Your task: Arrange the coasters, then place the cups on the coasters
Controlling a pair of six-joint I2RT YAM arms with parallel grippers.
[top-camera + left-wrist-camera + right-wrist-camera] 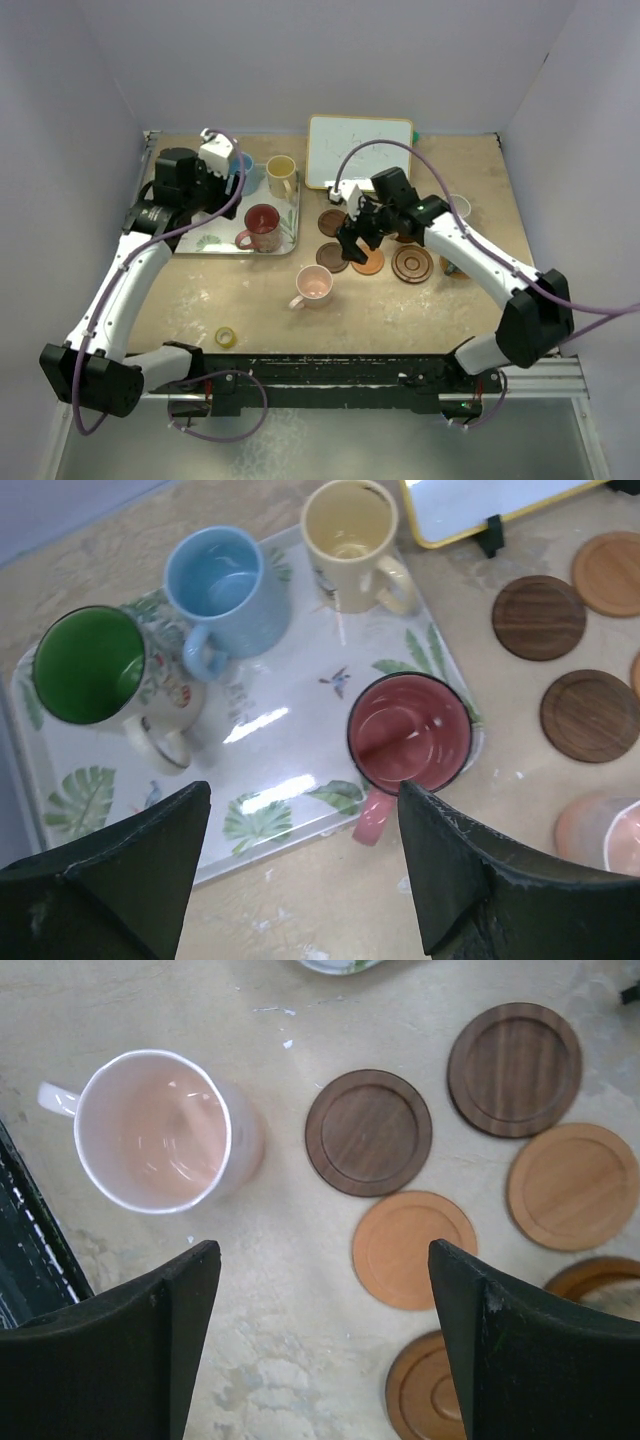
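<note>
Table point(190, 300) with leaf tray point(290, 750), tape roll point(226, 337); left fingers point(130, 870), right fingers point(120, 1350) wide, empty

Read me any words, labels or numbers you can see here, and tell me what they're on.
None can be read.
The yellow-framed white board shows only faint specks, too small to tell.
The leaf-patterned rectangular tray and green-lined mug carry pictures, no visible lettering.

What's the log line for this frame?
left gripper: open, above tray | right gripper: open, above coasters | pink mug: off coasters
</note>
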